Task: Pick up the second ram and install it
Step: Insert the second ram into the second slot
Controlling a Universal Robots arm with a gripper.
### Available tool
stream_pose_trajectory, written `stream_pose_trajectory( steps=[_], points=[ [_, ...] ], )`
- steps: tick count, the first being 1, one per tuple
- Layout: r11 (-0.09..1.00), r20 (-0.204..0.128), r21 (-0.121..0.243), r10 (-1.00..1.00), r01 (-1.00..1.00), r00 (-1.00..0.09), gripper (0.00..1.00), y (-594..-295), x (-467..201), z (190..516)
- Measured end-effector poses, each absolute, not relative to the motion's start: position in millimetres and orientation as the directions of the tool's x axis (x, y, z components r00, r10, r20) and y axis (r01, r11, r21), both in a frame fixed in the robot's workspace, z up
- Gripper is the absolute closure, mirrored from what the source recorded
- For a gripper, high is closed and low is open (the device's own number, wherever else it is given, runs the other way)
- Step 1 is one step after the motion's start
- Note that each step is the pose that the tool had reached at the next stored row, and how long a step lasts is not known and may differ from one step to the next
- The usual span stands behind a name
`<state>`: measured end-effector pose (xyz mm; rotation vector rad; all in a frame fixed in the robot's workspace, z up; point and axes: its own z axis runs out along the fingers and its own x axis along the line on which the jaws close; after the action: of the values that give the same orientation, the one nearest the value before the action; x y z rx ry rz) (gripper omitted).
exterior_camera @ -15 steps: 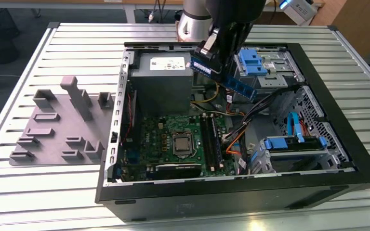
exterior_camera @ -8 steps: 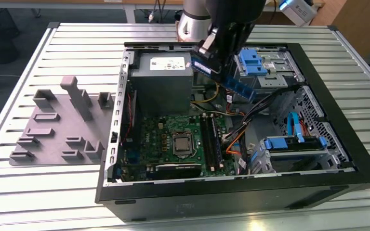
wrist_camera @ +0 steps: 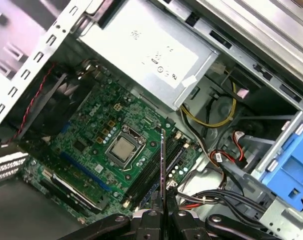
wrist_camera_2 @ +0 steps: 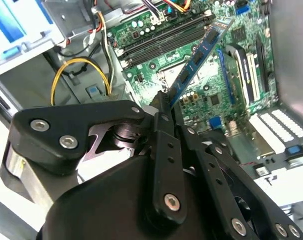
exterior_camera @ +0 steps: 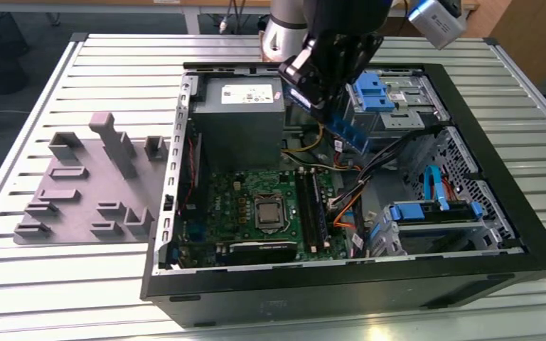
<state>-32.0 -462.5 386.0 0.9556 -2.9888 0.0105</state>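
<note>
One arm reaches down from the exterior view's top centre, its gripper [wrist_camera_2: 166, 107] clamped on the second ram [wrist_camera_2: 199, 55], held tilted above the motherboard [wrist_camera: 91, 135] inside one open computer case [exterior_camera: 500, 234]. One gray tray [exterior_camera: 74, 192] lies at left.

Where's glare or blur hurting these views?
Exterior view: ceiling light glares off the slatted table, and the arm darkens the case's upper middle. First wrist view: power supply is washed pale. Second wrist view: gripper looms soft, holding the ram stick.
</note>
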Motion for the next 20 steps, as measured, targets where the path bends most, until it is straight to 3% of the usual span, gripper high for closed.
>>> stream_pose_trajectory(
  steps=[20],
  points=[
    [0.966,0.007,-0.008,-0.258,-0.258,-0.966,0.86,-462.5,-32.0,383.3]
  ],
)
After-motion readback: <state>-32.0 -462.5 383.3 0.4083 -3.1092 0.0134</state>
